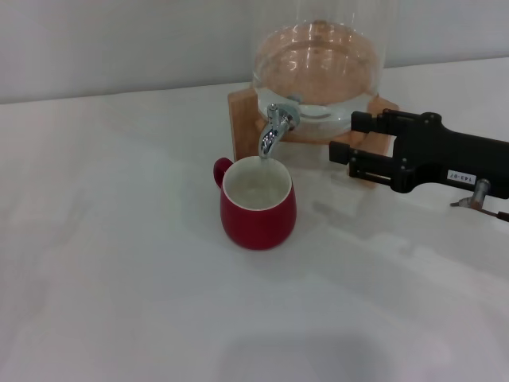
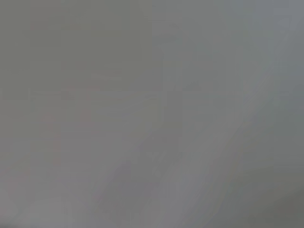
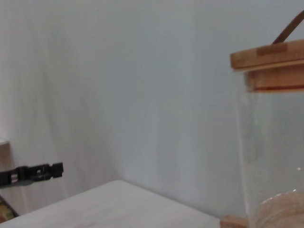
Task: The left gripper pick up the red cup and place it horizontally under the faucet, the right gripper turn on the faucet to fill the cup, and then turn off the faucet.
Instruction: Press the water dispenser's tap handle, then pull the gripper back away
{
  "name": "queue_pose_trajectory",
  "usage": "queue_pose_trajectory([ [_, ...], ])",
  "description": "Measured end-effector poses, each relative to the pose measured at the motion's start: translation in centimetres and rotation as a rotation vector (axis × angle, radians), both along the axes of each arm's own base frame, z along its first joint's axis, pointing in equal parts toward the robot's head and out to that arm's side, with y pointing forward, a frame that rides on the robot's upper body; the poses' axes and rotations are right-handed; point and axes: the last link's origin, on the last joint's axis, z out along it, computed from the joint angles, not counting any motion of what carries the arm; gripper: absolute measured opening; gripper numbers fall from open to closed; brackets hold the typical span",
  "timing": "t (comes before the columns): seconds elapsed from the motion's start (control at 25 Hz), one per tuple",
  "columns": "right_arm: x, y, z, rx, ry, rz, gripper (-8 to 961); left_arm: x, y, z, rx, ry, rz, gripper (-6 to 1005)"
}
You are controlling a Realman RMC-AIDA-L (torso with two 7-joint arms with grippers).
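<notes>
The red cup [image 1: 258,204] stands upright on the counter [image 1: 119,263], directly under the faucet [image 1: 276,130]. Your right tool [image 1: 343,153], at the faucet's three o'clock, shows spread fingers. Filling step: next, reach its lever. Left tool not visible.

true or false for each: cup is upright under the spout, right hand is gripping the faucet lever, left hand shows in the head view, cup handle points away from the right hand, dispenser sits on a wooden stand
1. The red cup stands upright below the faucet spout. True.
2. The right hand grips the faucet lever. False: it hovers to the faucet's right, apart from it, beside the wooden stand.
3. The left hand shows in the head view. False: no left hand is visible there.
4. The cup's handle points away from the right hand. True.
5. The glass dispenser sits on the wooden stand. True.
</notes>
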Motion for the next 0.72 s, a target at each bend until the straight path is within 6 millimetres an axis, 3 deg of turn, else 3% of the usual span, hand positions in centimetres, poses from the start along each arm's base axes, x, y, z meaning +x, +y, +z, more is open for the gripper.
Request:
queue_pose_trajectory([
  [0.32, -0.2, -0.4, -1.1, 0.032, 0.015, 0.002, 640, -0.2, 0.0, -0.1, -0.010, 0.017, 0.013, 865],
  [0.72, -2.4, -1.3, -2.8, -0.004, -0.066, 0.089, 640, -0.5, 0.5, 0.1, 0.005, 0.025, 0.039, 865],
])
